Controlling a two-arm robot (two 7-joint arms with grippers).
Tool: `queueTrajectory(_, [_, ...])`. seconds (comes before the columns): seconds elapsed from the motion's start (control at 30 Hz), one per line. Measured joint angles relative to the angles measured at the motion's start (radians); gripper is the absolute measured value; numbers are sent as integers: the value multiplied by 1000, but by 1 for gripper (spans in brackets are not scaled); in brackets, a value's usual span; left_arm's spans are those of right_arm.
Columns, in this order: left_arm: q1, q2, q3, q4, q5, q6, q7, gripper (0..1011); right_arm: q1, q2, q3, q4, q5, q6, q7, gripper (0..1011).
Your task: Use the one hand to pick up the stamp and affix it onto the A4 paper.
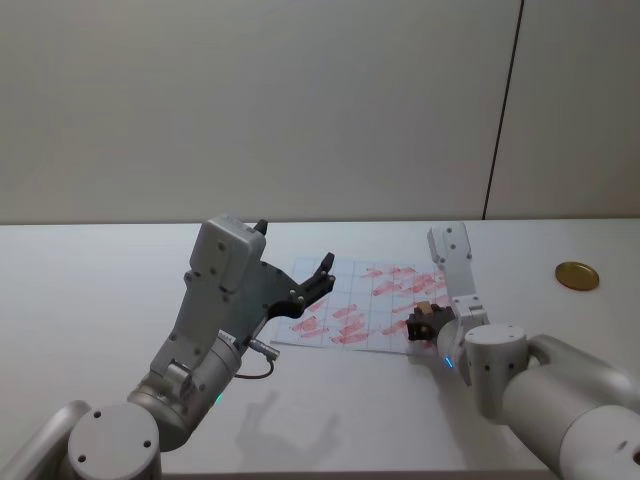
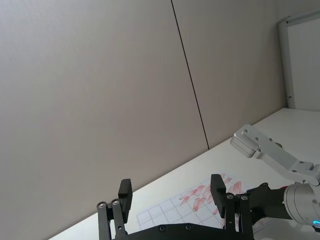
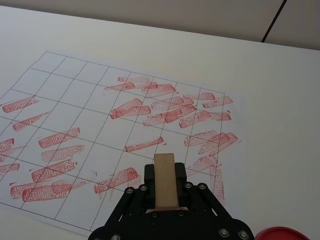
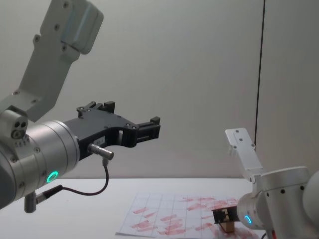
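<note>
Wooden stamp (image 3: 165, 182) inside the right gripper (image 3: 165, 172)

Left gripper (image 2: 171, 181): both black fingers (image 2: 125, 197) stand well apart, tips toward the grey wall (image 2: 100, 90). Between them, on the white table (image 2: 280, 120), lies the A4 paper (image 2: 170, 214), gridded, with red marks. Right arm (image 2: 280, 156) sits at its far edge, blue light lit.

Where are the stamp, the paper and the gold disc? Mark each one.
stamp (image 3: 165, 181), right wrist view, middle of its wooden face.
paper (image 3: 70, 80), right wrist view, a bare grid square.
gold disc (image 1: 577, 276), head view, centre of its top.
</note>
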State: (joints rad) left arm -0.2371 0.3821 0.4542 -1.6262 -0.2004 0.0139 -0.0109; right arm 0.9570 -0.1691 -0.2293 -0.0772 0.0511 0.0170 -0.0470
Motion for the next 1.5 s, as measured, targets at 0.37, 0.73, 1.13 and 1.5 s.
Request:
queueTrajectory(0.37, [0,0,0,0,0,0,0,993,-3,3,14,1,2,-3,-1,224])
queueTrajectory(0.73, [0,0,0,0,0,0,0,993,-5,4,20,2,1,-13,2,223])
queueTrajectory(1.13, [0,0,0,0,0,0,0,993,0,-1,17,-37,-8,-45,9,223])
queueTrajectory(1.5, [0,0,0,0,0,0,0,993,-131,19,3,-428,-5,72,17,223])
